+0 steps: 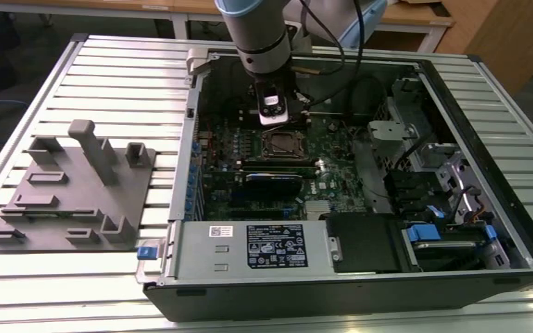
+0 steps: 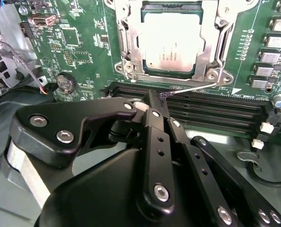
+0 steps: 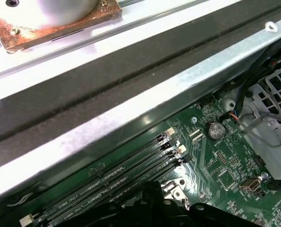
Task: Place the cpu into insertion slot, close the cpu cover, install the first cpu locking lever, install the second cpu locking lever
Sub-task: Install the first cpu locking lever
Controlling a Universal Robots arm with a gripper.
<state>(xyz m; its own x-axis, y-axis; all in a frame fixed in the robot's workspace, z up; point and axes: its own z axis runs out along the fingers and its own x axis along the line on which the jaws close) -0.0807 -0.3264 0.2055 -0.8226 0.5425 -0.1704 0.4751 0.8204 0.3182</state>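
Observation:
The cpu (image 2: 171, 40) lies flat in the insertion slot (image 1: 280, 143) on the green board, silver top up. The cpu cover (image 2: 207, 47) is folded down around it, so the chip shows through its window. A thin wire locking lever (image 2: 192, 87) runs along the socket's edge beside the memory slots. Its hooked end stops right at my fingertips. My gripper (image 2: 154, 100) is shut, its tip against that lever end; I cannot tell if it pinches the wire. In the exterior view the gripper (image 1: 274, 114) hangs just behind the socket inside the open case.
Long black memory slots (image 2: 216, 106) lie between my gripper and the socket. The case's metal wall (image 3: 131, 109) rises close behind. A coin battery (image 2: 64, 82) and cables sit to one side. A grey fixture plate (image 1: 72, 201) stands at the exterior view's left, and the power supply (image 1: 248, 246) at the case front.

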